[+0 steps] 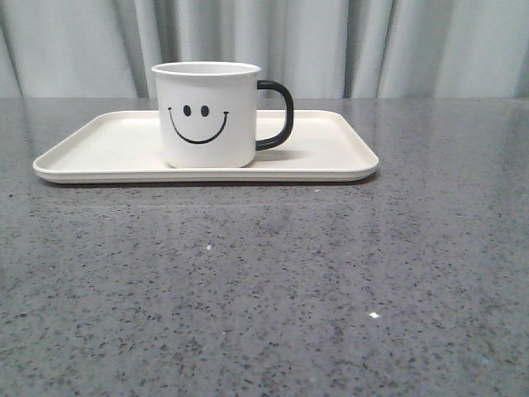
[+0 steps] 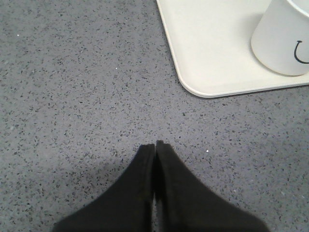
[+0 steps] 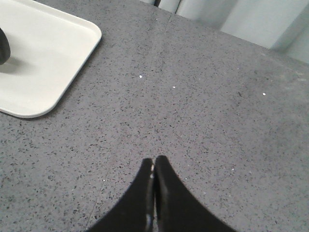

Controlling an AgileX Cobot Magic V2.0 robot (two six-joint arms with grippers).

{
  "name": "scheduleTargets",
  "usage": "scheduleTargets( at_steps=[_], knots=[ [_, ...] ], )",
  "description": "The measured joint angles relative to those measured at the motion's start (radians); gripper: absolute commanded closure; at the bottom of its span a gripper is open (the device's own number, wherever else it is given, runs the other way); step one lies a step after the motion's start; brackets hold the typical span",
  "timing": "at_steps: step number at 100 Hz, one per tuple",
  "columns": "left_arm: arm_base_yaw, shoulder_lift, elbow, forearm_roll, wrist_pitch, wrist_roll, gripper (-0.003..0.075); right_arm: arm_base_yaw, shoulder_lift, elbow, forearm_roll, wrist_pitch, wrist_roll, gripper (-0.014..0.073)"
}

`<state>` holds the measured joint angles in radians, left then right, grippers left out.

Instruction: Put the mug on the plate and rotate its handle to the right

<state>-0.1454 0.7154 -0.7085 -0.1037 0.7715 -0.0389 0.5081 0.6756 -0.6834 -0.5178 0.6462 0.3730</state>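
Both grippers, left point(image 2: 155, 145) and right point(image 3: 154, 160), have jaws pressed together, holding nothing.

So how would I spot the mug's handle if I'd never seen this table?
Find the cream plate on the grey table. A white mug with a smiley face stands on it. The handle is the glossy black loop on the mug's right side.

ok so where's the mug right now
In the front view the mug stands upright on the plate, about mid-plate, handle pointing right, both grippers away from it.
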Motion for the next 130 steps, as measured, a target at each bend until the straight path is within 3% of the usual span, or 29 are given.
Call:
scheduleTargets(
  at_steps=[53, 65, 94, 130],
  knots=[
    [0.0, -0.007, 0.017, 0.006, -0.005, 0.0, 0.074, 0.0, 0.0, 0.0, 0.0, 0.0, 0.0, 0.0658],
    [0.0, -0.057, 0.059, 0.037, -0.065, 0.0, 0.074, 0.0, 0.0, 0.0, 0.0, 0.0, 0.0, 0.0658],
    [0.0, -0.343, 0.333, 0.114, -0.411, 0.0, 0.074, 0.0, 0.0, 0.0, 0.0, 0.0, 0.0, 0.0658],
    [0.0, -0.713, 0.609, 0.152, -0.473, 0.0, 0.074, 0.0, 0.0, 0.0, 0.0, 0.0, 0.0, 0.0658]
  ],
)
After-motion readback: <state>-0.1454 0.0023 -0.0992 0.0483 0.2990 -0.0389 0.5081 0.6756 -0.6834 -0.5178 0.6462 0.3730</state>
